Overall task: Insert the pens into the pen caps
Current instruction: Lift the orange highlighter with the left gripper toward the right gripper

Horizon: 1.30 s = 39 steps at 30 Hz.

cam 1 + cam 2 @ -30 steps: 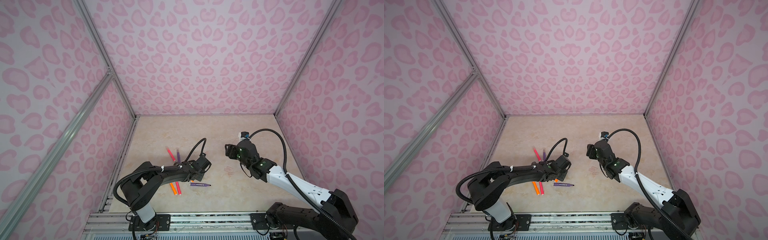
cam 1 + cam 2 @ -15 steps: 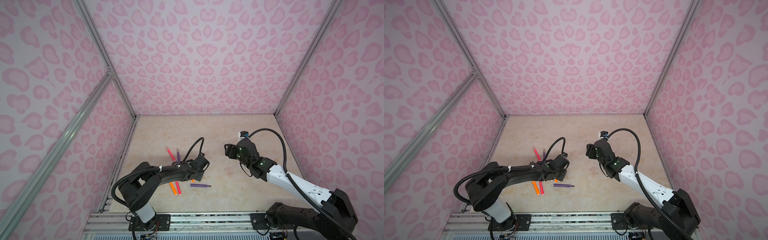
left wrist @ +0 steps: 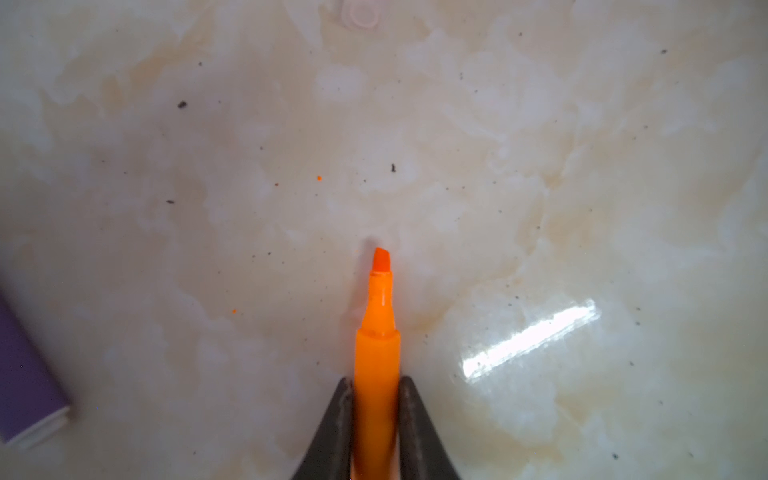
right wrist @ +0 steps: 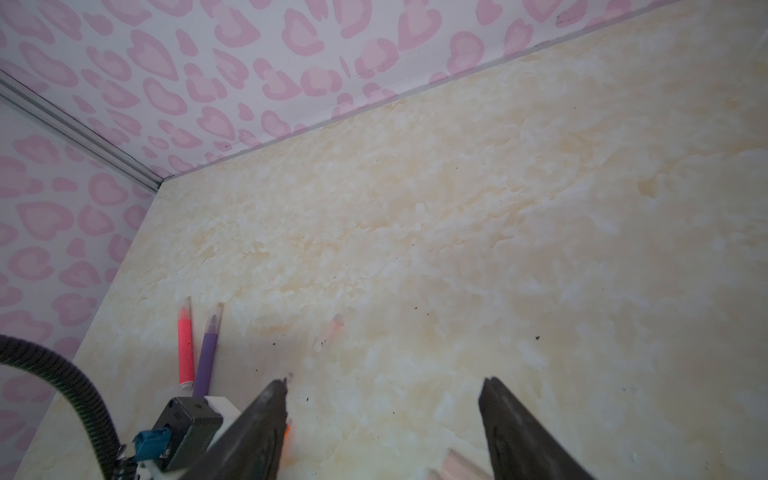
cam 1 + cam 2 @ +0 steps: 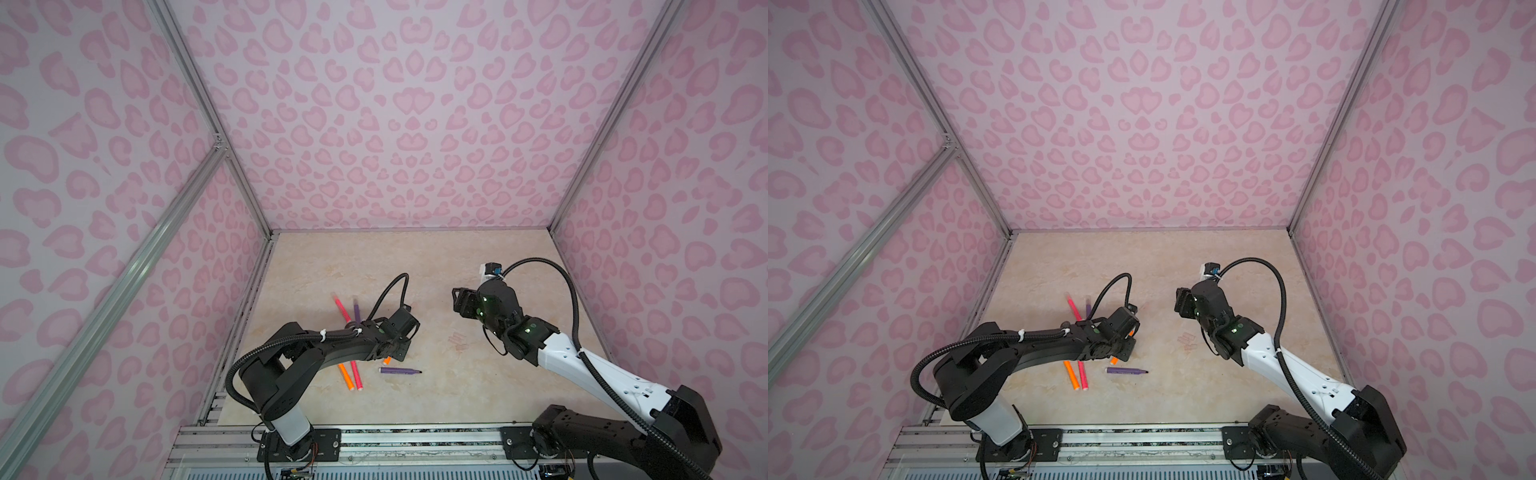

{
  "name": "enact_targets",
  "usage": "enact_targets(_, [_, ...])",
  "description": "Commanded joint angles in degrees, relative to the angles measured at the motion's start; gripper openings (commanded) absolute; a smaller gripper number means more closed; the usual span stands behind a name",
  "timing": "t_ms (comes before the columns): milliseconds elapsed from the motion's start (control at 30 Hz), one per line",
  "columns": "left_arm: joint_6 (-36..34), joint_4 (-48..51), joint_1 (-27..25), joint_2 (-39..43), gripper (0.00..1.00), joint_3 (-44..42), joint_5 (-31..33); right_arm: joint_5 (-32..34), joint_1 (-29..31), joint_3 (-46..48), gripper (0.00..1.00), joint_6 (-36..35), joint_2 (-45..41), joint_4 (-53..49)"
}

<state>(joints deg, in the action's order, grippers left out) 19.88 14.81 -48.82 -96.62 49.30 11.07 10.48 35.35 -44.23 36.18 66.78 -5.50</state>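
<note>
**Inspector:** Begin at the left. What lies on the cream marbled bench [image 5: 457, 257]?

**Assessor:** Loose pens. A slim pink felt-tip pen [image 5: 341, 307] and a slim purple felt-tip pen [image 5: 356, 308] lie side by side towards the rear. Nearer the front, a loose orange pen [image 5: 345, 376] touches a second pink pen [image 5: 356, 376]. A dark-tipped purple pen [image 5: 399, 370] lies just beside them, uncapped.

**Inspector:** The left hand?

**Assessor:** The left hand [image 3: 376, 390] is clamped on the barrel of a bright orange chisel-tipped pen [image 3: 376, 345]. The nib is bare and low over the bench; I cannot tell whether it touches.

**Inspector:** The caps?

**Assessor:** Small clear pinkish plastic caps [image 5: 457, 340] lie between the arms. One lone clear cap [image 3: 359, 14] sits ahead of the nib, well apart. None is held.

**Inspector:** The right hand?

**Assessor:** The right hand [image 4: 385, 382] is raised, with its jaws wide and empty.

**Inspector:** Hazards?

**Assessor:** In my judgement there are three:
- A loose cap would slide away if the nib pushed it, so it needs holding.
- The caps are nearly invisible against the marbling, so the right hand may miss one or flick it.
- The round barrel may pivot in the pinch under insertion force, and a dipping nib would mark the bench.
</note>
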Motion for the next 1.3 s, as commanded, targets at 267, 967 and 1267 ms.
enact_targets(267, [0.37,6.26,0.70,2.07,0.03,-1.51,-1.66,-0.61,0.21,0.45,0.73,-0.19,0.16,0.91])
enact_targets(967, [1.35,-28.34,2.07,21.47,0.03,-8.41,-8.23,-15.81,2.00,12.84,0.77,6.05,-7.58,21.91])
enact_targets(1267, [-1.12,-34.73,1.83,26.70,0.03,-12.50,-15.89,-15.19,10.19,11.77,0.69,3.69,-6.72,25.19])
